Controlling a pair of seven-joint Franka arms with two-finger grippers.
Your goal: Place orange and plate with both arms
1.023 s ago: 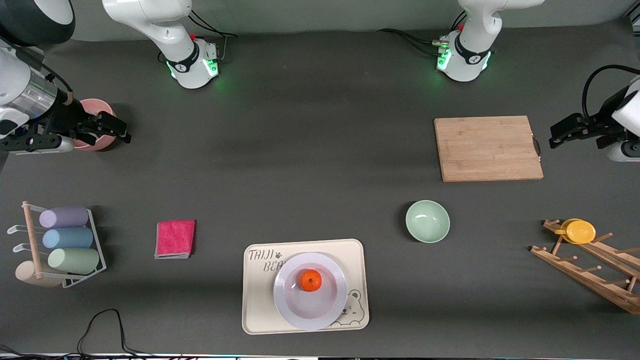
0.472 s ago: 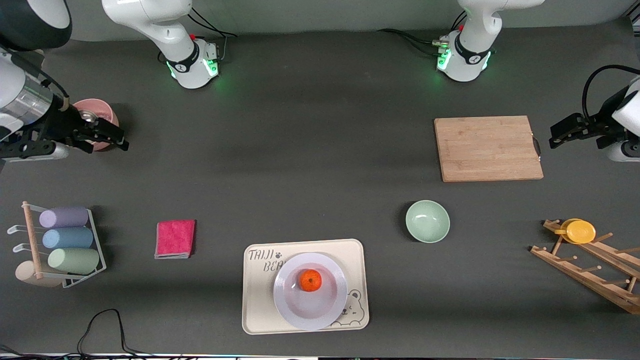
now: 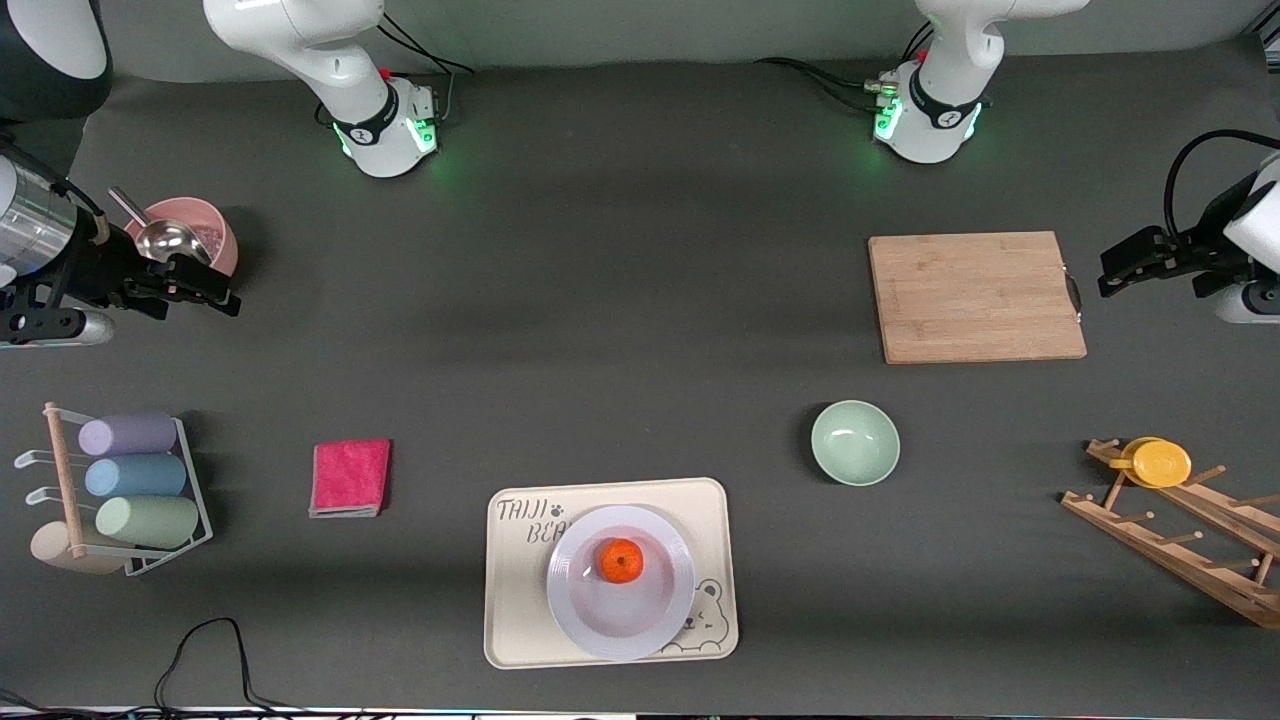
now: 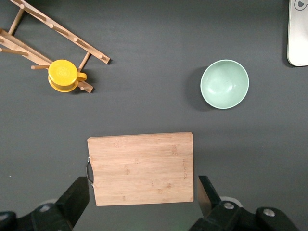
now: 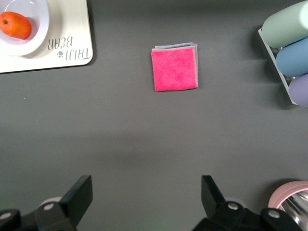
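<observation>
Front view: we are seeing the orange (image 3: pixel 621 560) resting on the plate (image 3: pixel 620 620), and the plate sitting on the cream tray (image 3: pixel 520 600) at the table edge nearest the camera. The right gripper (image 3: pixel 205 290) is hanging over bare table at the right arm's end, just beside the pink cup (image 3: pixel 205 230) that holds a metal scoop (image 3: pixel 160 236); its fingers are standing apart and are gripping nothing. The left gripper (image 3: pixel 1120 272) is hanging at the left arm's end, just off the handle edge of the cutting board (image 3: pixel 975 296). The green bowl (image 3: pixel 854 442) is lying nearer the camera than the board.

Left wrist view: we are seeing both fingers (image 4: pixel 74 197) spread wide, empty, straddling the cutting board (image 4: pixel 142 168). The green bowl (image 4: pixel 224 83) and the yellow cup (image 4: pixel 63 75) on the wooden rack (image 4: pixel 53 33) are also showing.

Right wrist view: we are seeing the fingers (image 5: pixel 79 195) wide apart and empty over bare table. The pink cloth (image 5: pixel 174 69) is lying between the tray (image 5: pixel 57 48) and the rolls rack (image 5: pixel 288 53). The orange (image 5: pixel 15 25) is sitting on the plate (image 5: pixel 33 33).
</observation>
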